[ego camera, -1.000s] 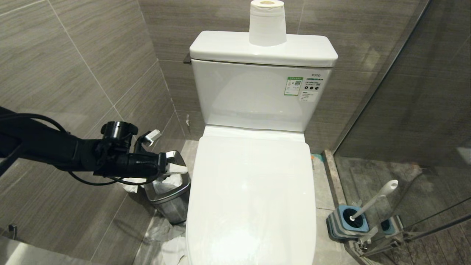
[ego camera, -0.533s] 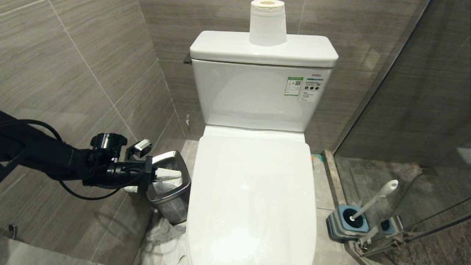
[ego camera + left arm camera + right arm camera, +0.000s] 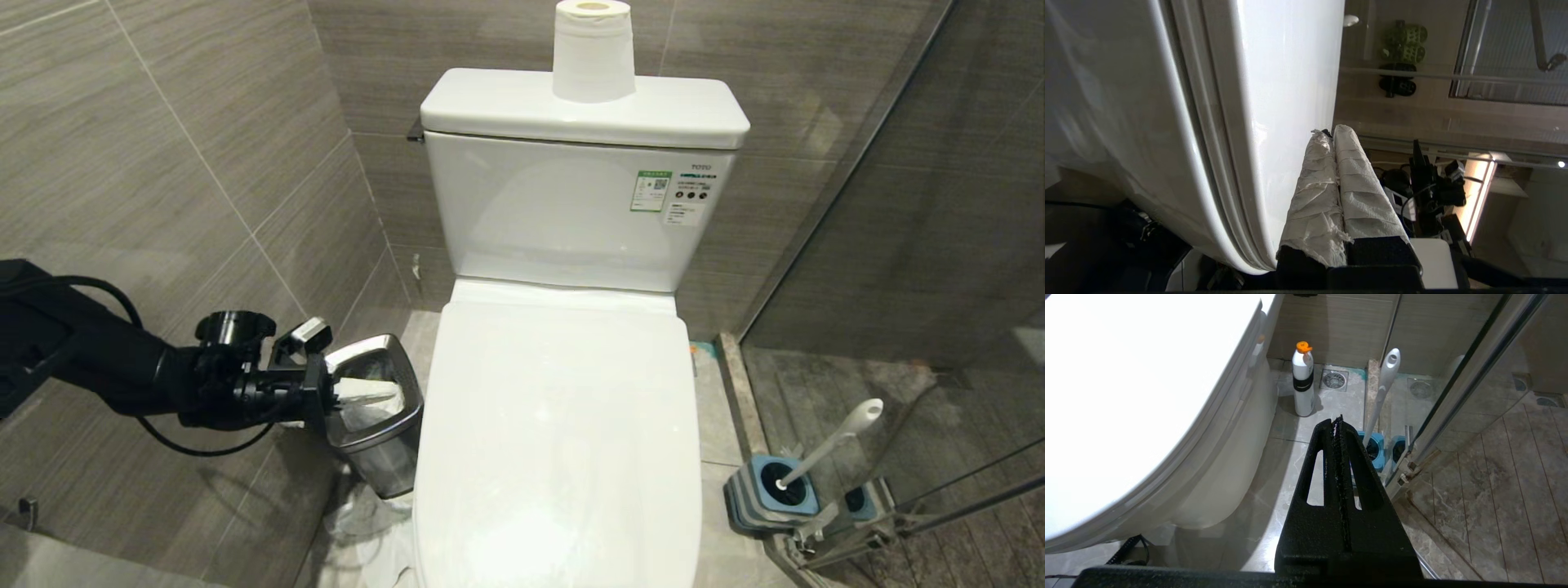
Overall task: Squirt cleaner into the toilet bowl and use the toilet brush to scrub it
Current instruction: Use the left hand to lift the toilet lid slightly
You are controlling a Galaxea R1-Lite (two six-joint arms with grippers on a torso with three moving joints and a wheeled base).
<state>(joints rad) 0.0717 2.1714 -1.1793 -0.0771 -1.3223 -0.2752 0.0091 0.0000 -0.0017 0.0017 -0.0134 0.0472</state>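
Toilet (image 3: 559, 425) centre of head view, lid down and covering the bowl — no cleaner visible on the lid. Tank (image 3: 571, 212) at the far side against the tiled wall, paper roll (image 3: 593, 53) standing upright on the tank lid.

Left gripper (image 3: 384, 394) on the left of the toilet, pointing toward its side, over the open top of the steel bin (image 3: 377, 445). Fingers (image 3: 1345, 179) wrapped in white paper, pressed together along their length — closed, nothing between them. In the left wrist view the fingertips lie near the edge of the lid; whether they touch it I cannot tell.

Right gripper (image 3: 1337, 420) not seen in the head view. In its own wrist view the black fingers (image 3: 1318, 457) meet tip to tip: closed, empty. It hangs above the floor to the right of the toilet.

Brush (image 3: 829, 445) stands tilted in its grey-and-blue holder (image 3: 763, 498) on the floor, near right of the toilet, beside the glass shower door (image 3: 922, 245). Handle knob up, bristle head hidden in the holder.

White bottle (image 3: 1303, 384) with orange cap stands upright on the floor, just beside the toilet base on its right, farther back than the holder. Floor drain (image 3: 1334, 379) just beyond the bottle.
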